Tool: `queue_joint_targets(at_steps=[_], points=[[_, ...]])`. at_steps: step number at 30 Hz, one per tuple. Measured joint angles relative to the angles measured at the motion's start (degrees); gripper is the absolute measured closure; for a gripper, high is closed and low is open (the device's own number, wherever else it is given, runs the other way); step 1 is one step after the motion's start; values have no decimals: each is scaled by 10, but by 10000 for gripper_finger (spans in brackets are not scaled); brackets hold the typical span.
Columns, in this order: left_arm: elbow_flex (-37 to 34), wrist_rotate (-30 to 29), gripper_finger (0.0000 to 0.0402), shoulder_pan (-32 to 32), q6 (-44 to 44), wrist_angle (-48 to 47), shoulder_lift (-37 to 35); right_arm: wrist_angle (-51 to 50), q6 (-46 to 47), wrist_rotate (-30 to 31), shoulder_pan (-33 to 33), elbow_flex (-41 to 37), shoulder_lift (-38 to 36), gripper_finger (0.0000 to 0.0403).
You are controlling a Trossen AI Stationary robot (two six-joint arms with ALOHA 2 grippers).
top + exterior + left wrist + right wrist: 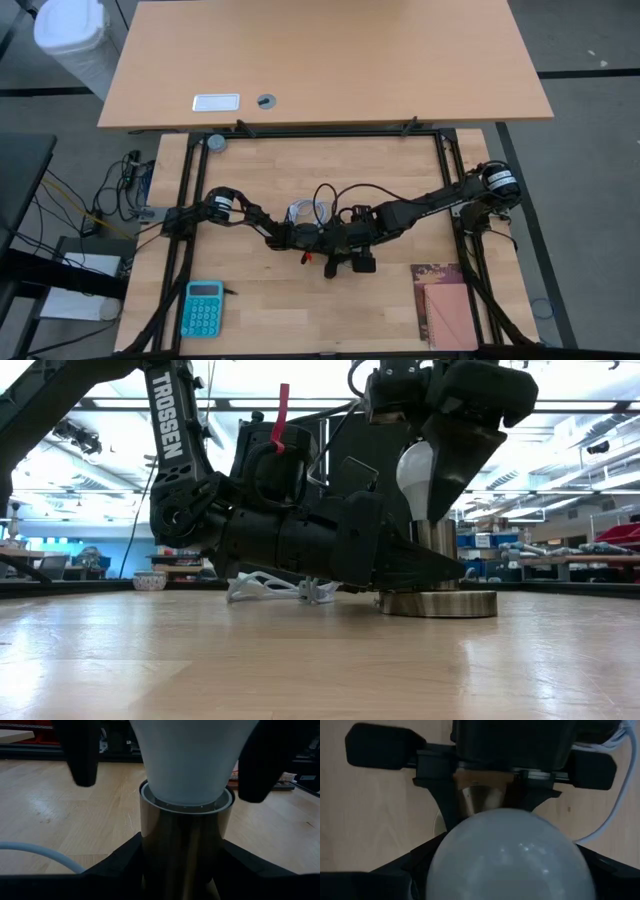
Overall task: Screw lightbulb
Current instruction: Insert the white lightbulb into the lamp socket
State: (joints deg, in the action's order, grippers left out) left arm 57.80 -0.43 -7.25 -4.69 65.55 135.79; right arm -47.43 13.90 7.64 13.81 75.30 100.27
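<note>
A smooth, matte white lightbulb [415,478] is standing upright with its tapered neck seated in the brushed-metal socket cylinder [184,845], which is rising from a round, flat metal base disc [438,603] near the middle of the pale wood-grain table [300,310]. The right gripper [437,485] is reaching down from above, its dark fingers clasping the globe on either side. The left gripper [182,870] is lying low along the tabletop, its black fingers clenching the metal cylinder just below the bulb. A white cable [275,588] is coiling behind the arms. A teal calculator [203,309] is sitting near the table's front left corner and a reddish-brown notebook [447,306] at front right, both well apart from the socket. A second tan desk [330,60] is standing beyond the table, and a bright workshop with ceiling lights is showing behind.
</note>
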Motion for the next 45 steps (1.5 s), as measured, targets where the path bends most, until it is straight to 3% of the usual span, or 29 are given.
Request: queue_joint_targets(at_steps=[15,25,33,45], points=[[0,0,204,0,0,0,0,13,-2,-2,0,-6,0,101],[0,0,204,0,0,0,0,16,-3,-3,0,-6,0,161],[0,0,204,0,0,0,0,16,-2,-3,0,-6,0,141],[0,-16,204,0,-4,0,0,11,56,-2,0,-6,0,154]])
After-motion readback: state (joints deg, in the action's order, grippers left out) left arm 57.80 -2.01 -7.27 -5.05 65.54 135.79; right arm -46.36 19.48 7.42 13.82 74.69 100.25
